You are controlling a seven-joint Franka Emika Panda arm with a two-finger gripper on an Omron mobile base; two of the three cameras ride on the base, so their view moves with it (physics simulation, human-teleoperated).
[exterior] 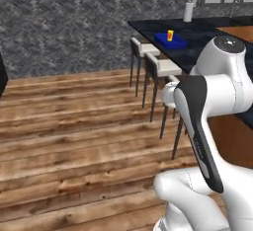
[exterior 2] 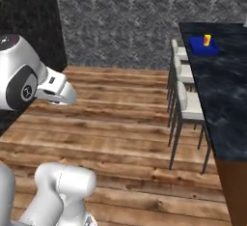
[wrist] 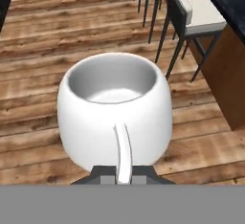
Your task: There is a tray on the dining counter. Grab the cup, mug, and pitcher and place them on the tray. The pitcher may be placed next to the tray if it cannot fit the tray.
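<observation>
In the hand view the white mug (wrist: 115,108) hangs just ahead of the camera, above the wooden floor. My gripper (wrist: 123,173) is shut on its thin handle, and the mug's grey inside faces up. Far off, the blue tray (exterior: 178,43) (exterior 2: 198,46) lies on the black marble dining counter (exterior: 202,33) (exterior 2: 222,90). The yellow cup (exterior: 170,35) (exterior 2: 207,39) stands upright on the tray. The pale grey pitcher (exterior: 188,11) stands on the counter behind the tray.
White-seated bar stools (exterior: 163,67) (exterior 2: 190,104) (wrist: 198,15) line the counter's near side. Wide wooden floor (exterior: 74,126) stretches between me and the counter. A grey stone wall (exterior 2: 120,22) closes the back.
</observation>
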